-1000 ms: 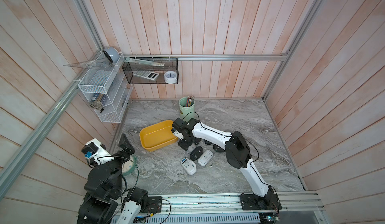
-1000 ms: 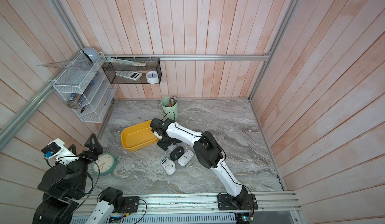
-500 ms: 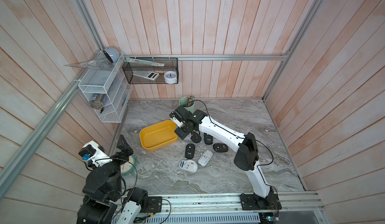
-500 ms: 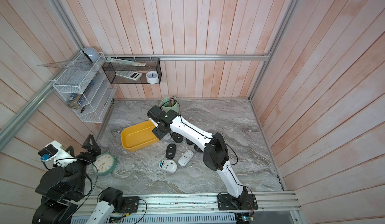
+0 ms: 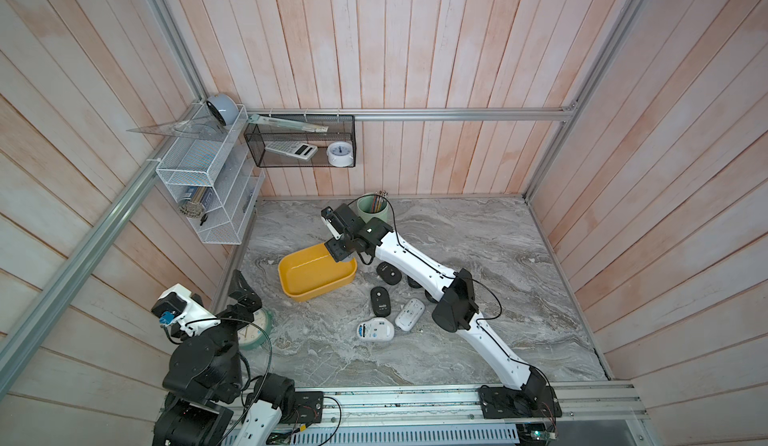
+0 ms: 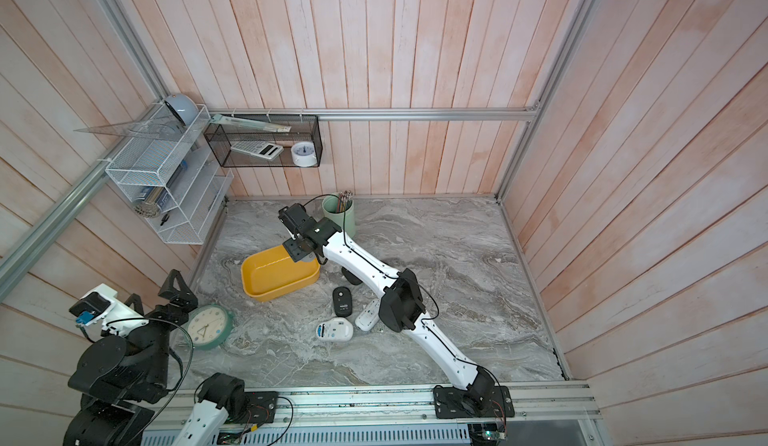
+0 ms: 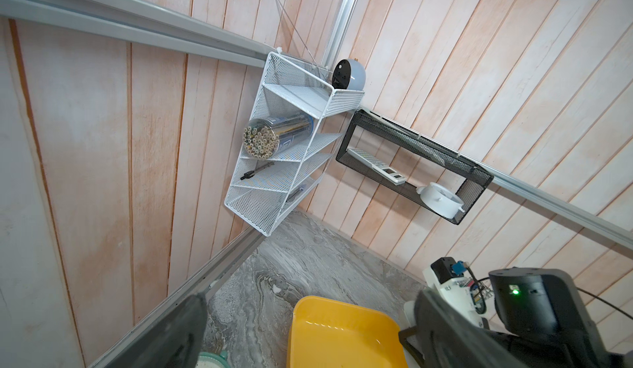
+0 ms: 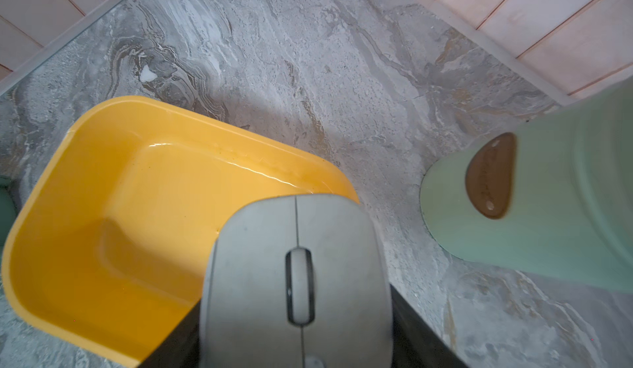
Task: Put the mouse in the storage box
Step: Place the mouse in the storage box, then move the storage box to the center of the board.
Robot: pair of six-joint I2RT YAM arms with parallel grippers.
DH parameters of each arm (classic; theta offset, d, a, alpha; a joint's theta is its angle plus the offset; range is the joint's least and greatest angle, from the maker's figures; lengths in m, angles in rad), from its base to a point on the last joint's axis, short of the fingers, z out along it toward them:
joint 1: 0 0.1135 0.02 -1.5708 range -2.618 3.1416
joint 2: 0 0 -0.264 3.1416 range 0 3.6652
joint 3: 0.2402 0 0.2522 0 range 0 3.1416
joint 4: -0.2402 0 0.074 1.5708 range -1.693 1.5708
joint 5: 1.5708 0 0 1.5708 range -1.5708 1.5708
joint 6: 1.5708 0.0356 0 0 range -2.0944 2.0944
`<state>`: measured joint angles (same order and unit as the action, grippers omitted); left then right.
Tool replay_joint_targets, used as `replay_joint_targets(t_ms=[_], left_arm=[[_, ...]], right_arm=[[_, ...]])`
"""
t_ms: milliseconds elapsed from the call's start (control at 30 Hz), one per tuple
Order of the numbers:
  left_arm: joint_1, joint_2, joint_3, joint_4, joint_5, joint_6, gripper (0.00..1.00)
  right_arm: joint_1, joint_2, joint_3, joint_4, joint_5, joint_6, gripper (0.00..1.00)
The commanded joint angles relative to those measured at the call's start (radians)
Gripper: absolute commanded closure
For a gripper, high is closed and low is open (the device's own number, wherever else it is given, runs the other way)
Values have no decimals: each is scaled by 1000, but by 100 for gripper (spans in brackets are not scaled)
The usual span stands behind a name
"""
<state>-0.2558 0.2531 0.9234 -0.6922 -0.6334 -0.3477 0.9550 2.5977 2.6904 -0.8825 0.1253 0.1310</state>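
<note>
Item: grey mouse (image 8: 297,280), scroll wheel up, pinched by its two long sides between the dark fingers of the right gripper (image 5: 341,250). In the right wrist view it overlaps one corner of the storage box (image 5: 312,273). In both top views that gripper sits over the box's upper right corner, left of frame centre. How high the mouse is above the rim cannot be told.

Storage box: yellow tub, shallow, rounded corners, nothing lying on the visible part of its floor.

Just right of and below the box, on the marble tabletop (image 5: 478,232):
- black mouse (image 5: 380,302);
- white mouse (image 5: 409,314) beside it;
- white mouse with a blue label (image 5: 375,330), lowest of the group;
- black mouse (image 5: 388,274), partly under the right arm.

Above the right gripper: green cup (image 5: 373,210) of pencils, against the back wall.

Lower left: left gripper (image 6: 154,289), jaws spread wide with nothing between them, well apart from the box; green clock (image 6: 208,326) lying flat beside it.

Upper left, wall-mounted: white wire rack (image 5: 208,182); black mesh basket (image 5: 299,161).
</note>
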Motion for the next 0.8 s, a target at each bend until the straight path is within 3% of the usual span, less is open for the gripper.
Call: replay_joint_targets(t_ms=[0,233,500,767], left_arm=[[8,6,-12,0,-7,-3,0],[30,25,-12,3,15,-7,0],[51,36,-14,6,34,-10,0],[53,41,-12,3,34,-12,0]], right_arm=[[6,30,28,87,-40,29,42],[6,122,52,112,-83,52,42],[4,124,38,18,45,44,43],[2,55,-86,-30,140,66,44]])
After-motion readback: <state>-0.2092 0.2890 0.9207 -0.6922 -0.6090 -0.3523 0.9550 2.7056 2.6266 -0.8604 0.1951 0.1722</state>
